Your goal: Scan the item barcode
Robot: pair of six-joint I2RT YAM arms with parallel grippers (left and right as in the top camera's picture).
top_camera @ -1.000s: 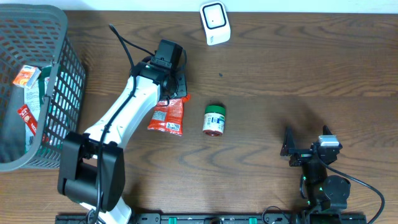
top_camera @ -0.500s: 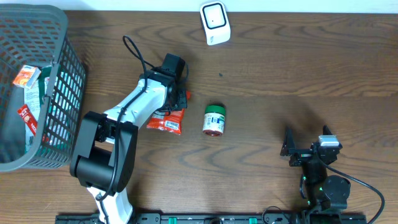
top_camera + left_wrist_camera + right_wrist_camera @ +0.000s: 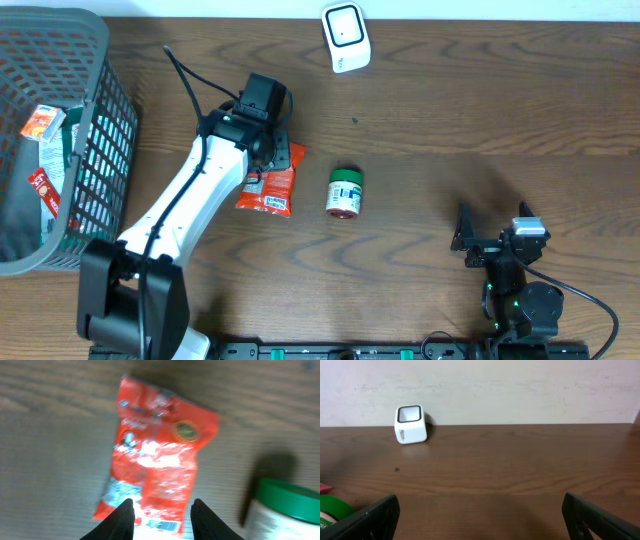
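Bench (image 3: 450,110) holding it all; no scan yet, by the look. Left pincer (image 3: 162,507) parted above pouch (image 3: 160,455), clamping nothing; right pincer (image 3: 482,520) wide apart, idle. Pouch flat by jar (image 3: 344,193), well apart from scanner (image 3: 346,38). Remaining: grasp, lift, show barcode.

A dark brown, wood-grained tabletop (image 3: 450,120) fills the lower frame; a plain pale wall (image 3: 520,390) runs across the top.

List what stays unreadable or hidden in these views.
Red packet: barcode print blurred, left wrist view; left arm covers its edge overhead.
Jar: cut off by the frame edge, left wrist view; label too small overhead.
Items in the basket: partly behind its mesh wall, overhead.
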